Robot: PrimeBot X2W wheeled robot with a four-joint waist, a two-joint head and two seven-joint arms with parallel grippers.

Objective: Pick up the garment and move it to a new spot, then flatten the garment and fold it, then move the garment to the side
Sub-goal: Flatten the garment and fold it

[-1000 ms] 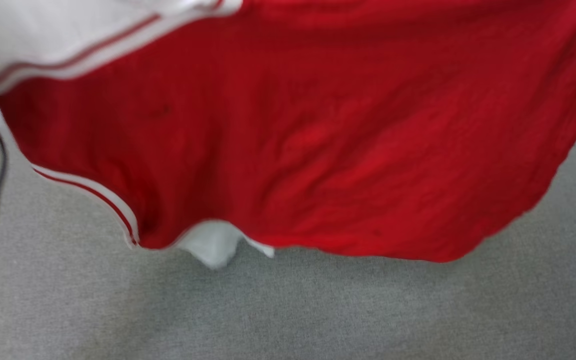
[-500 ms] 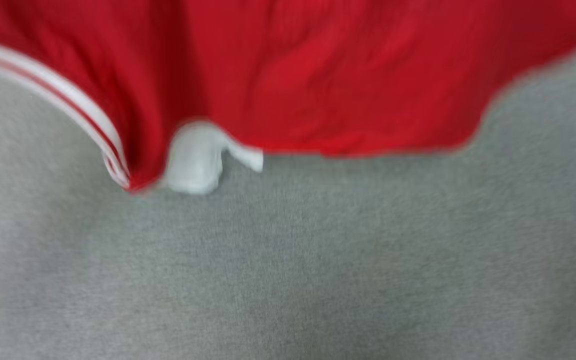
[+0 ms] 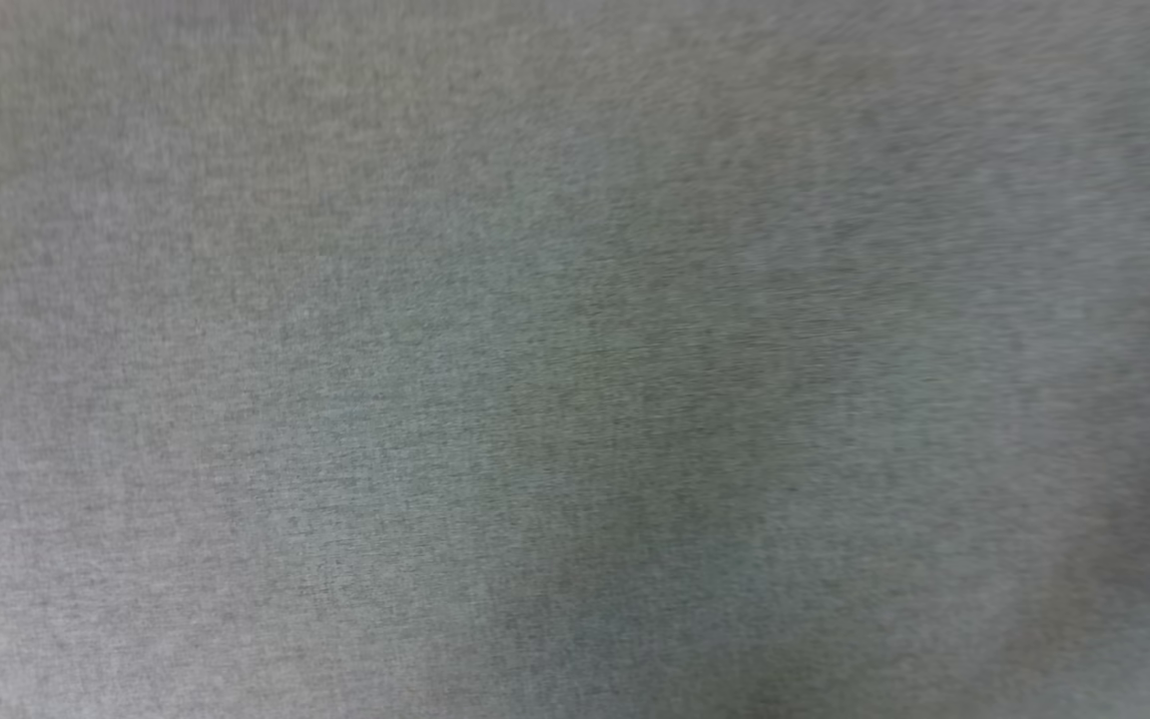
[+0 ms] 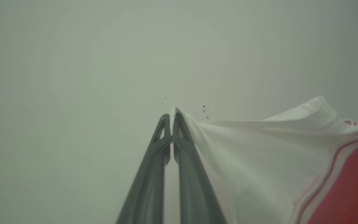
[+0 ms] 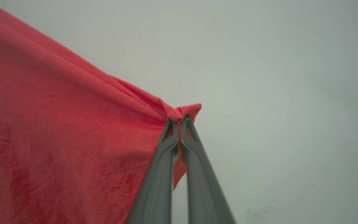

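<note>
Below me lies a blurred grey, finely flecked cloth surface (image 3: 575, 359). Ahead I see a plain pale backdrop (image 4: 73, 62) with a few tiny dark specks (image 4: 204, 109), and elsewhere a faint smudge (image 5: 261, 213).

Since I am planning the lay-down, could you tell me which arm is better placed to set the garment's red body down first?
Probably the right: the right gripper is shut on a red corner of the garment, whereas the left gripper pinches only the white sleeve.
</note>
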